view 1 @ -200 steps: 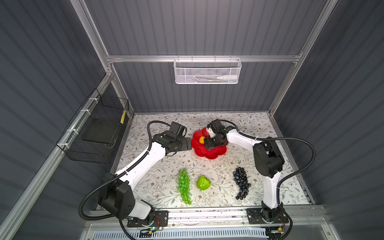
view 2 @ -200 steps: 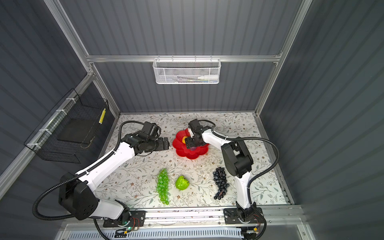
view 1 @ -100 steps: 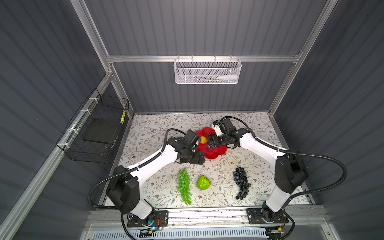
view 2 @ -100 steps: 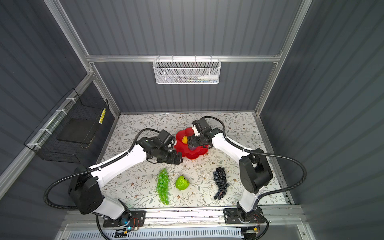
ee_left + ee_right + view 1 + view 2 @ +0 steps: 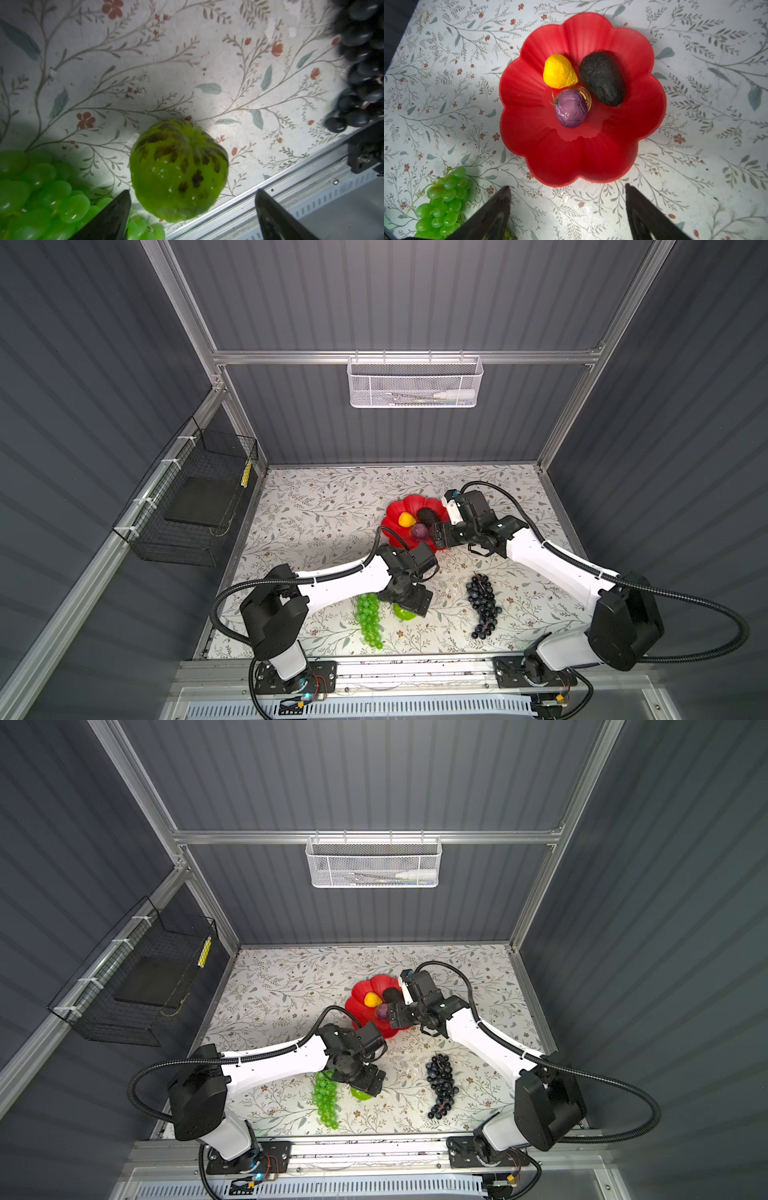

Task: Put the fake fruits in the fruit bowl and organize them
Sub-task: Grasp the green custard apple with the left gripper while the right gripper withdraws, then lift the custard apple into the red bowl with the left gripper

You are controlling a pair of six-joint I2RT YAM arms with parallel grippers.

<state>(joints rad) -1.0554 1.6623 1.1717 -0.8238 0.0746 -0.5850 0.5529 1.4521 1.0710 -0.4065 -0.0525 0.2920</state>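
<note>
The left gripper (image 5: 192, 193) is positioned directly above the bright green bumpy fruit (image 5: 178, 170), which lies on the floral table surface (image 5: 332, 506) near the front rail (image 5: 291, 187), well apart from the fruit bowl (image 5: 591, 162). Its fingers are spread wide and nothing is pinched; the fruit is framed between the two tips. The fruit is close to round, so no long axis needs to be matched, and a straight descent is judged sufficient. The left arm is clearly the nearer one. The green grape bunch (image 5: 369, 618) lies just beside the fruit (its nearest grapes are seen next to one fingertip), so a finger is at risk of catching it on closing. The dark grape bunch (image 5: 482, 605) lies further toward the right arm and is not in the way. The right gripper (image 5: 568, 187) is held at the bowl's near edge, spread and empty. The yellow pear (image 5: 559, 71), black avocado (image 5: 602, 79) and purple fruit (image 5: 571, 108) are already seated in the bowl.
</note>
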